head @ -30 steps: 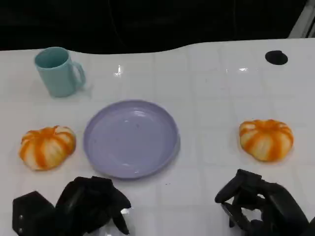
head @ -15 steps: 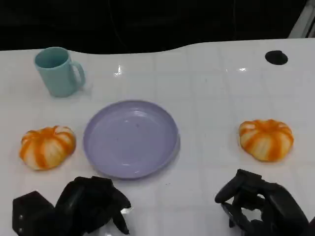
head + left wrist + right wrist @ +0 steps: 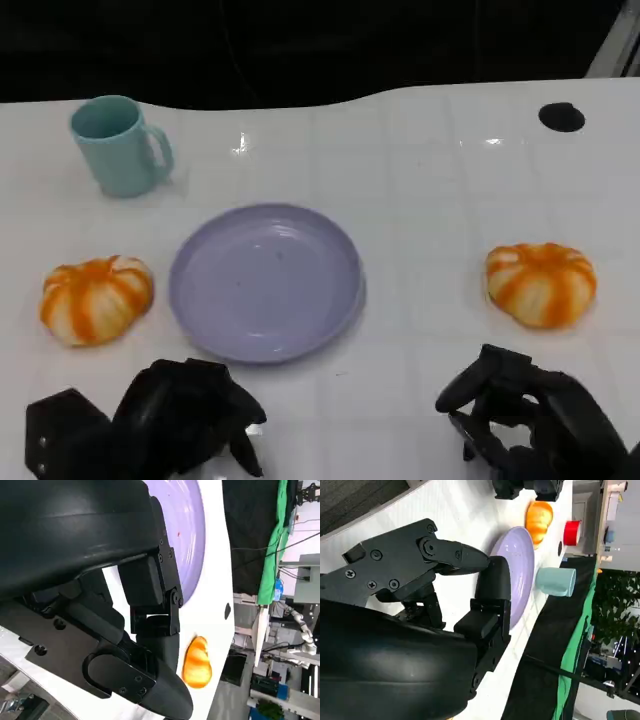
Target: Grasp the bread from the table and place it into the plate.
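Note:
Two orange-and-white striped breads lie on the white table: one [image 3: 96, 299] left of the lilac plate [image 3: 265, 282], the other [image 3: 540, 283] to its right. The plate holds nothing. My left hand [image 3: 185, 415] hovers near the table's front edge, below the left bread and the plate's front rim, holding nothing. My right hand [image 3: 530, 415] sits low at the front right, short of the right bread, fingers nearly shut, holding nothing. The left wrist view shows the plate's rim [image 3: 192, 525] and the right bread [image 3: 196, 662]. The right wrist view shows the plate [image 3: 517, 580] and the left bread [image 3: 539, 517].
A light blue mug [image 3: 120, 146] stands at the back left, handle toward the right. A small black disc [image 3: 561, 117] lies at the back right. The table's far edge curves against a dark background. A red object [image 3: 572, 532] stands beyond the table.

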Motion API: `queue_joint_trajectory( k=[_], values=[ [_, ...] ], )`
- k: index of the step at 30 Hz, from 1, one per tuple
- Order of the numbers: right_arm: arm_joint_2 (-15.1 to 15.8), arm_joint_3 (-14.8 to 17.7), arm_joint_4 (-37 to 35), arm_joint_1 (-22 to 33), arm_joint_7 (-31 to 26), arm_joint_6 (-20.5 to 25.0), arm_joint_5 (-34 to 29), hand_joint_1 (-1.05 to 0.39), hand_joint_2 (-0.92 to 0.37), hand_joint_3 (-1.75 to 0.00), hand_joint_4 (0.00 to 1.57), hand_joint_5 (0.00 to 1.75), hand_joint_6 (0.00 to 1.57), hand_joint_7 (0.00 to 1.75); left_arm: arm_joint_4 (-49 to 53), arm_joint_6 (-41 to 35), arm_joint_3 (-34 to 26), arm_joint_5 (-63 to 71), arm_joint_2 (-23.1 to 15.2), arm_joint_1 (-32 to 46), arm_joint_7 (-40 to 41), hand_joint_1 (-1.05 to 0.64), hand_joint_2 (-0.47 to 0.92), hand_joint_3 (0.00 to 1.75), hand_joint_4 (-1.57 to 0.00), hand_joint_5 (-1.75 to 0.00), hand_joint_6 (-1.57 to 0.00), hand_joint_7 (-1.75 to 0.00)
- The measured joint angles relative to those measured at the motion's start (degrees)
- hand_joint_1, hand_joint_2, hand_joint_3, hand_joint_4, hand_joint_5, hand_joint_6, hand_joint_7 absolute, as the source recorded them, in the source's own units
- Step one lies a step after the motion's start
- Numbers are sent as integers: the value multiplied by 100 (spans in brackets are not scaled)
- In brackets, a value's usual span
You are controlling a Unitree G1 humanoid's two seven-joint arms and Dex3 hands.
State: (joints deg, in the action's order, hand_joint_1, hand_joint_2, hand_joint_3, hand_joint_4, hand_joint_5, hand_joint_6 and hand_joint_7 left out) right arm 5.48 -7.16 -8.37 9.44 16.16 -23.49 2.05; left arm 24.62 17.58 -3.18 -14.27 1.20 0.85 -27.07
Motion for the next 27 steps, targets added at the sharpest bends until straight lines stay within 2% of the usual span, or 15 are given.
queue_joint_trajectory(
  k=[2,9,16,18,20,23,25,27],
  values=[
    [0,43,-3,-29,-55,-177,-54,-36,-92,-26,67,120,82,56,30,1,-1,-1,0,-17,0,-105,78,0,-151,-92,-157,-51],
    [48,212,-33,-260,-287,-605,-317,-41,-92,-19,64,88,76,37,142,9,-2,-3,1,-99,-1,-105,79,0,-150,-91,-157,-50],
    [123,312,-33,-302,-520,-784,-578,-41,-92,-19,65,83,76,32,165,36,-2,1,2,-108,-1,-105,79,1,-150,-91,-157,-49],
    [123,312,-33,-304,-529,-795,-582,-47,-92,-14,48,69,63,23,166,37,-2,1,2,-108,-1,-105,79,0,-150,-91,-157,-49],
    [287,367,36,-374,-766,-806,-1279,-52,-92,-10,35,55,53,13,171,41,-1,0,5,-112,-1,-105,79,0,-150,-91,-157,-49],
    [850,592,355,-633,-1255,-745,-2469,-55,-92,-10,26,46,43,6,173,42,-6,-2,6,-116,-1,-105,78,0,-150,-91,-157,-49],
    [1080,660,544,-772,-1487,-603,-2940,-56,-92,-10,23,43,40,4,174,41,-7,-6,6,-116,-5,-105,78,0,-150,-91,-157,-49],
    [1176,617,657,-802,-1615,-415,-3368,-56,-92,-9,18,39,36,2,180,42,-6,-11,7,-118,-18,-105,78,0,-150,-91,-157,-49]
  ],
)
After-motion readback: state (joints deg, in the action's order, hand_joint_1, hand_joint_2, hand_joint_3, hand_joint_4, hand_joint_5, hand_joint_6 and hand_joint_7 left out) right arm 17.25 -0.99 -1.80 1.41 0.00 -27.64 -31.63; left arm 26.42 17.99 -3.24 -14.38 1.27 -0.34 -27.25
